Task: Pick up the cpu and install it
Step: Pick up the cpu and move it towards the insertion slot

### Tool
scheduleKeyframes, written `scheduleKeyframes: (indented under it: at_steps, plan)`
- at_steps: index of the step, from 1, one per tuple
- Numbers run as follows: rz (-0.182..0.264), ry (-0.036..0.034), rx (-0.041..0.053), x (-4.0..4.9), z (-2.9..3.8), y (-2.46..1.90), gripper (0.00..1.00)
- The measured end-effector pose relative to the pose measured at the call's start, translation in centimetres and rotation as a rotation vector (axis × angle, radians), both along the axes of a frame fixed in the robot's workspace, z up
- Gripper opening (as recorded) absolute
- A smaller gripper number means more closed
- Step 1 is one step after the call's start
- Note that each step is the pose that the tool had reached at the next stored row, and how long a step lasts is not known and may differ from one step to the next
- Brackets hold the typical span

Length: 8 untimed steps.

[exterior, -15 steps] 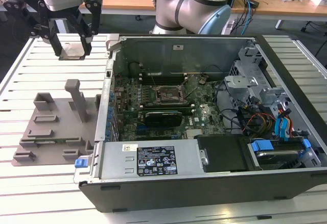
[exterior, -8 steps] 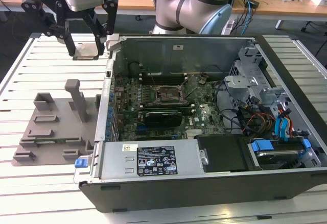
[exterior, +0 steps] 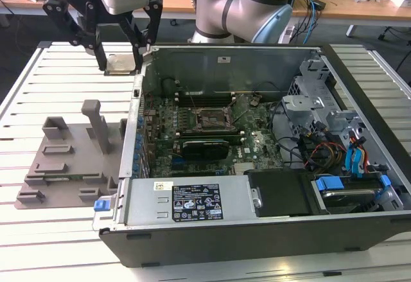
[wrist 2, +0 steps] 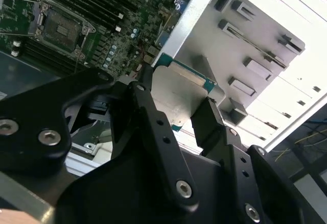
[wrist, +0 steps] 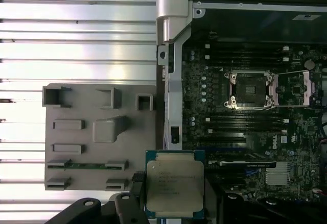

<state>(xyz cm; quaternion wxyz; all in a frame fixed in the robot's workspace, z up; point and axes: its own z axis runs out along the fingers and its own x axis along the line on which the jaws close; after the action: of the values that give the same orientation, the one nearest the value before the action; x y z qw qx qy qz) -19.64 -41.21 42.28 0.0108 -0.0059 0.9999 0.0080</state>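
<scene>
- My gripper (exterior: 121, 60) is clamped on the cpu (exterior: 121, 65) by two opposite edges, holding it in the air.
- The cpu hangs over the slatted tabletop (exterior: 38, 83), just outside the open computer case (exterior: 225, 60) wall, beyond the grey fixture tray (exterior: 64, 160).
- The black socket (exterior: 207, 120) on the motherboard is well apart from the cpu.
- In the second wrist view my fingers (wrist 2: 153, 127) hide the cpu's lower part.

Exterior view wide, both wrist views close, all share socket (exterior: 207, 120)
</scene>
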Motion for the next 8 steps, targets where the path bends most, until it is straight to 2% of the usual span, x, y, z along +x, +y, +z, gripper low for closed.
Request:
scheduleKeyframes:
  at_steps: [8]
  plan:
    - [0.0, 0.0013, -0.0001, 1.01, -0.06, 0.0, 0.55]
